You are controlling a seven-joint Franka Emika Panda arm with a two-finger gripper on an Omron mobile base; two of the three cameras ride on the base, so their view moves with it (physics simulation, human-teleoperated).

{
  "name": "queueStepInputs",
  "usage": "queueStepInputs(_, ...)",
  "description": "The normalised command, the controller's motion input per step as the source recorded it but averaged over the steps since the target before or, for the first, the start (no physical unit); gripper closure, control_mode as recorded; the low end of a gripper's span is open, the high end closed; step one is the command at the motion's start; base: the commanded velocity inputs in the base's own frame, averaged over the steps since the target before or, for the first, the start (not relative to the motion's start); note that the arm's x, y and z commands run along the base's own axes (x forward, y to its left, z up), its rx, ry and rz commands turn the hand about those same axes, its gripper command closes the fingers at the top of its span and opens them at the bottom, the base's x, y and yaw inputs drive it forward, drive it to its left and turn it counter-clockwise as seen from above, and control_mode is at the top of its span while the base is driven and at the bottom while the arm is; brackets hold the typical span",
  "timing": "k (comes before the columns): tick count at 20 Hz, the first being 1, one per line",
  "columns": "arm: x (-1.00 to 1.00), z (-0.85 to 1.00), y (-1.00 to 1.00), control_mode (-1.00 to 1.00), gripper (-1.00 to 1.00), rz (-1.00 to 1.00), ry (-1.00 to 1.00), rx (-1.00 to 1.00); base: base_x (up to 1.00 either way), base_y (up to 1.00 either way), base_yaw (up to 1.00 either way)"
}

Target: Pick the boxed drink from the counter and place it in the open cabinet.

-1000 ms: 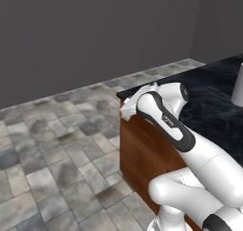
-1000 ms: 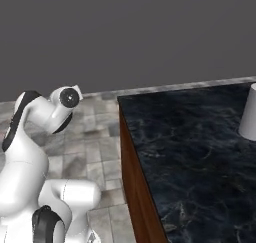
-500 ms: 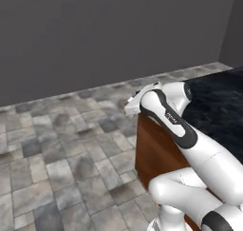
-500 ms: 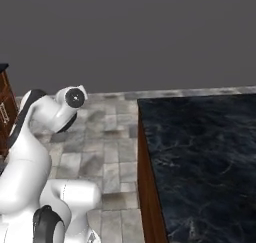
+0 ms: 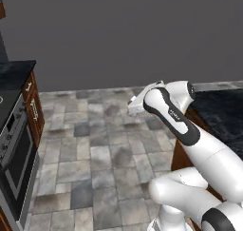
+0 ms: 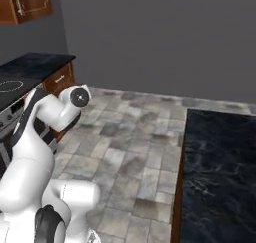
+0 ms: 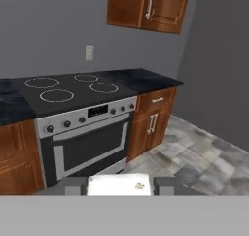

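Stove (image 7: 73, 92) and wall cabinet (image 7: 148, 7) newly ahead, fingers (image 7: 70, 186) still clamped on boxed drink (image 7: 119, 185).

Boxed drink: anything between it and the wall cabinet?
Nothing visible. In the hand view the boxed drink sits in the gripper, with open floor to the right. The wall cabinet hangs above the stove, beyond the lower cabinets. Its doors look shut from here.

No readable text, labels or numbers anywhere.
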Motion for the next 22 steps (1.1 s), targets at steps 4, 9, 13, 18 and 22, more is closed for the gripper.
queueStepInputs(4, 0.00, 0.00, 0.00, 1.00, 1.00, 0.00, 0.00, 0.00, -0.37, -0.08, 0.58)
queueStepInputs(9, 0.00, 0.00, 0.00, 1.00, 1.00, 0.00, 0.00, 0.00, -0.34, -0.16, 0.58)
queueStepInputs(13, 0.00, 0.00, 0.00, 1.00, 1.00, 0.00, 0.00, 0.00, -0.37, -0.19, 0.58)
queueStepInputs(18, 0.00, 0.00, 0.00, 1.00, 1.00, 0.00, 0.00, 0.00, -0.32, -0.14, 0.57)
queueStepInputs(22, 0.00, 0.00, 0.00, 1.00, 1.00, 0.00, 0.00, 0.00, -0.27, -0.14, 0.56)
